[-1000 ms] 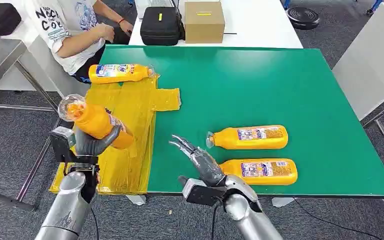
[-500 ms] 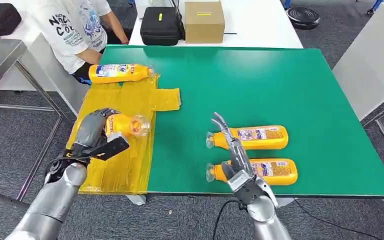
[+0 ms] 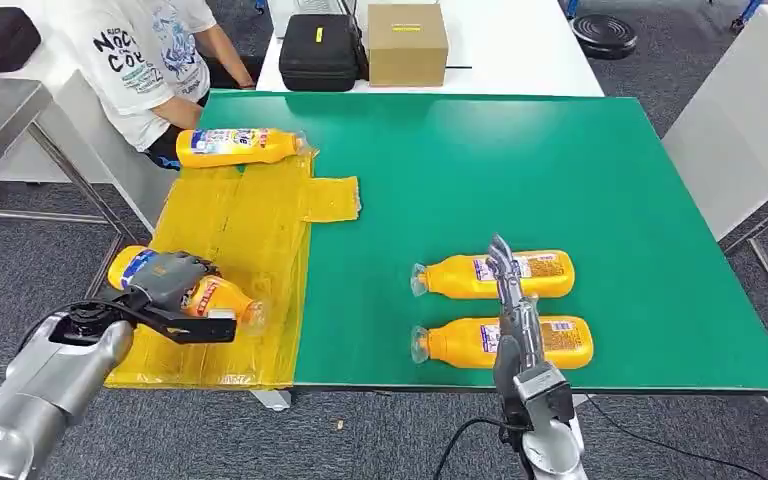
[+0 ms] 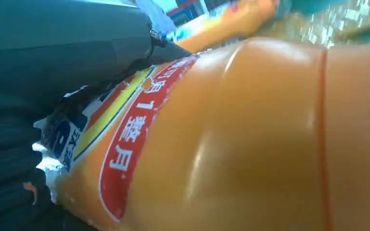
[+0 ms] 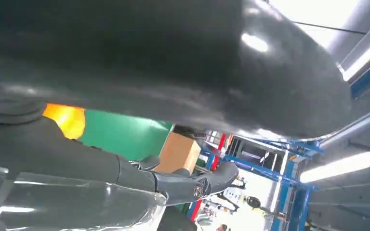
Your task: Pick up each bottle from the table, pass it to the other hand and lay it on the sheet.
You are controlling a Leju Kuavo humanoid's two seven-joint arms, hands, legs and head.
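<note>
An orange bottle point(image 3: 182, 292) is gripped by the left hand point(image 3: 165, 283) and is held lying on its side, low over the near end of the yellow sheet point(image 3: 250, 225); in the left wrist view its label and body point(image 4: 250, 139) sit right against the hand. Whether it is already resting on the sheet cannot be told. Beyond that hand, at the sheet's far edge, one bottle point(image 3: 240, 146) is already laid down, so that one can be judged done. Two more bottles are left on the green table point(image 3: 520, 160): the right hand point(image 3: 512, 312), with fingers extended and holding nothing, is poised above them, the nearer bottle point(image 3: 560, 342) under its palm and the farther bottle point(image 3: 545, 274) by its fingertips. By this reading, roughly half the task is left. A person point(image 3: 145, 55) is seated past the sheet's far end.
</note>
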